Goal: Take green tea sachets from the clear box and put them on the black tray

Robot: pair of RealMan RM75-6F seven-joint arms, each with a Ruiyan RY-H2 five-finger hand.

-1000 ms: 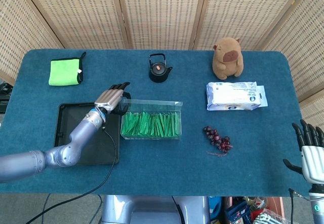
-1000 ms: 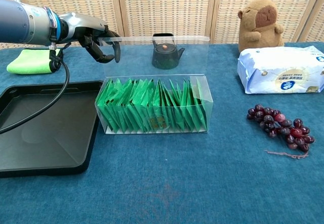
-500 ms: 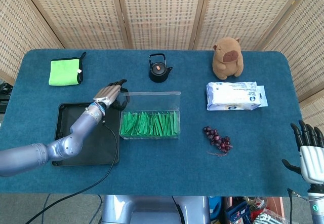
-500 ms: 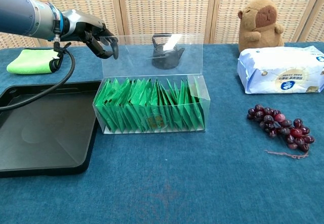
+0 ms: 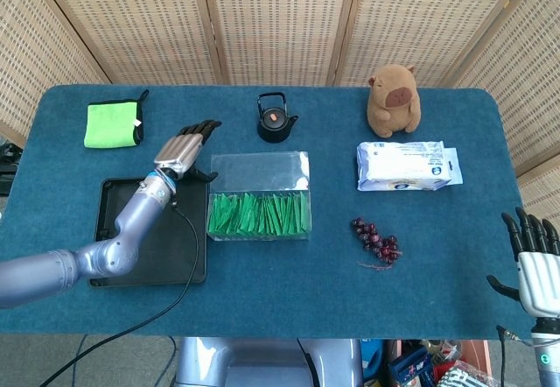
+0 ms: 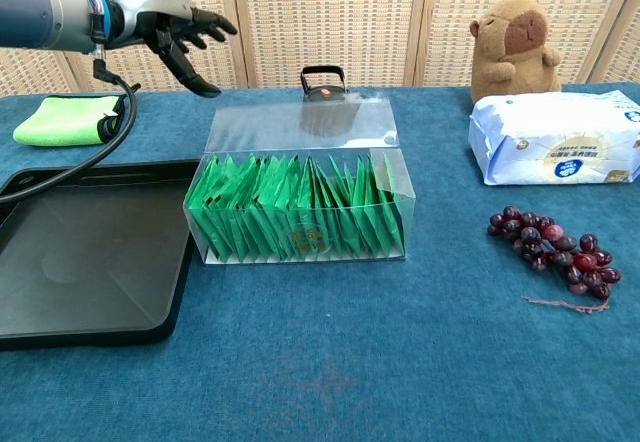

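Note:
The clear box point(image 5: 259, 214) point(image 6: 300, 212) stands mid-table, packed with several upright green tea sachets point(image 5: 260, 214) point(image 6: 295, 207). Its lid point(image 5: 260, 171) point(image 6: 302, 124) lies flipped back behind it. Left of the box sits the black tray point(image 5: 118, 229) point(image 6: 70, 262), with nothing on it. My left hand point(image 5: 183, 151) point(image 6: 170, 32) hovers above the box's back left corner, fingers spread and holding nothing. My right hand point(image 5: 534, 260) is at the lower right edge of the head view, fingers apart and empty, far from the box.
A black teapot point(image 5: 276, 117) point(image 6: 322, 87) stands behind the box. A green cloth point(image 5: 113, 123) point(image 6: 65, 120) lies at the back left. A capybara toy point(image 5: 393, 100) point(image 6: 514, 49), a wipes pack point(image 5: 405, 165) point(image 6: 555, 137) and grapes point(image 5: 377, 242) point(image 6: 556, 255) occupy the right side.
The lid has swung from upright to lying flat behind the box. My left hand has let it go and risen, its fingers spreading. The right hand has stayed put.

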